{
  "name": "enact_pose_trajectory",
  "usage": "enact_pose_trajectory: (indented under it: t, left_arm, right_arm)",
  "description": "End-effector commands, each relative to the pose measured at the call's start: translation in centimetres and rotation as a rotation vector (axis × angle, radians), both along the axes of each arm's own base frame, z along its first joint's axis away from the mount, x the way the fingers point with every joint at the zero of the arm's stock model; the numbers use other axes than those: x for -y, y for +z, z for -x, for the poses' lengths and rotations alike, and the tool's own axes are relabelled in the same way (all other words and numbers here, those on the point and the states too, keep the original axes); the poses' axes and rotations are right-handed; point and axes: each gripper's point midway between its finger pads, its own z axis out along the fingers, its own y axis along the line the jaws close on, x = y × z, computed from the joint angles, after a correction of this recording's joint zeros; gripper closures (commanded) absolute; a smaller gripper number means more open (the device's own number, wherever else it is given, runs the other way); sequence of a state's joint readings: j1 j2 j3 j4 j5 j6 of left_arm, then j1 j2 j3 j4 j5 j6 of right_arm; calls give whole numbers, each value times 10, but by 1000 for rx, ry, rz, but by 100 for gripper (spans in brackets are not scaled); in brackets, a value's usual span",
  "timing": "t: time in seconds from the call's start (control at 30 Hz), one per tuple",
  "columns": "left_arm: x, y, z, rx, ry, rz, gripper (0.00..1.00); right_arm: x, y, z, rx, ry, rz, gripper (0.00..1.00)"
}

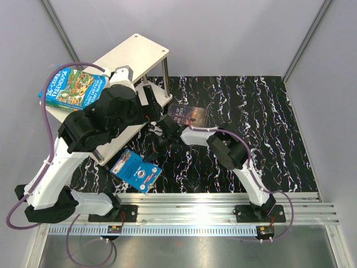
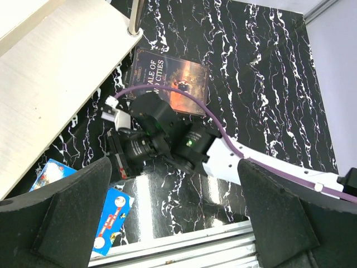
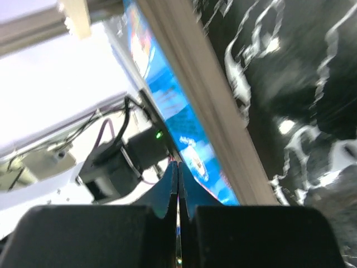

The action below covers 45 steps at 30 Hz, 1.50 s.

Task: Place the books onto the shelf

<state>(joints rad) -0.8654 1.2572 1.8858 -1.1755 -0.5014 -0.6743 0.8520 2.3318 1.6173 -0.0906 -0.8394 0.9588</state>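
R hand (image 3: 177, 167) shut, near page edge of blue book (image 3: 178, 120) on table

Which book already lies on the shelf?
The green Treehouse book, on the shelf; the blue book and the dark book lie on the marbled tabletop.

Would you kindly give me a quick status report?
Left gripper open, right gripper shut. Green book on shelf; blue book, dark book on table. Right arm below left gripper.
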Motion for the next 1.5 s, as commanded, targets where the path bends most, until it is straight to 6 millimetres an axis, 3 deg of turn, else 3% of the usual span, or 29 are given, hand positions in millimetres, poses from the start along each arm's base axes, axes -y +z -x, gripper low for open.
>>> enact_pose_trajectory:
  t: [0.0, 0.03, 0.1, 0.17, 0.3, 0.4, 0.43, 0.57, 0.6, 0.63, 0.73, 0.8, 0.83, 0.9, 0.93, 1.03, 1.13, 1.37, 1.47]
  left_arm:
    - [2, 9, -7, 38, 16, 27, 1]
    - [1, 8, -5, 32, 15, 26, 1]
    - [0, 3, -3, 5, 31, 35, 1]
    - [-6, -21, 7, -71, 61, 28, 1]
    - [-6, -72, 31, -190, 60, -23, 1]
    - [5, -110, 55, -279, 27, -139, 1]
    - [14, -117, 64, -292, -6, -153, 1]
    - [27, -162, 91, -437, 3, -112, 1]
    - [20, -194, 106, -524, 20, -143, 1]
    - [17, -205, 114, -557, 32, -129, 1]
    - [0, -244, 137, -632, 113, -46, 1]
    - [-9, -255, 144, -661, 184, 58, 1]
    - [-23, -282, 151, -688, 229, 36, 1]
    - [-17, -297, 150, -698, 266, 138, 1]
    - [-23, -313, 153, -710, 291, 156, 1]
    - [-30, -330, 153, -721, 376, 192, 1]
    - [-50, -346, 148, -700, 478, 145, 1]
    - [-74, -356, 120, -626, 582, 229, 1]
    - [-90, -363, 115, -648, 648, 183, 1]
  right_arm:
    - [-9, 68, 7, 86, 58, -226, 99]
    - [-8, 78, 11, 75, 63, -250, 95]
    - [-3, 84, 21, 64, 96, -295, 63]
    - [5, 87, 23, 105, 95, -286, 32]
    - [28, 70, 22, 164, 65, -155, 20]
    - [57, 61, 19, 157, 24, -105, 20]
    - [71, 45, 22, 140, 10, -65, 20]
    - [113, 27, 16, 117, -61, 13, 19]
    - [122, 25, 10, 113, -80, 26, 19]
    - [127, 23, 8, 127, -82, 37, 19]
    - [128, 21, 4, 137, -87, 62, 20]
    - [124, 21, -1, 137, -97, 53, 19]
    - [119, 22, -7, 118, -109, 44, 19]
    - [110, 26, -15, 120, -124, 21, 20]
    - [103, 28, -21, 99, -137, 11, 20]
    - [92, 32, -34, 96, -142, -9, 20]
    - [92, 35, -34, 92, -134, 0, 20]
    - [125, 27, 3, 69, -112, 68, 21]
    - [139, 26, 20, 58, -116, 89, 21]
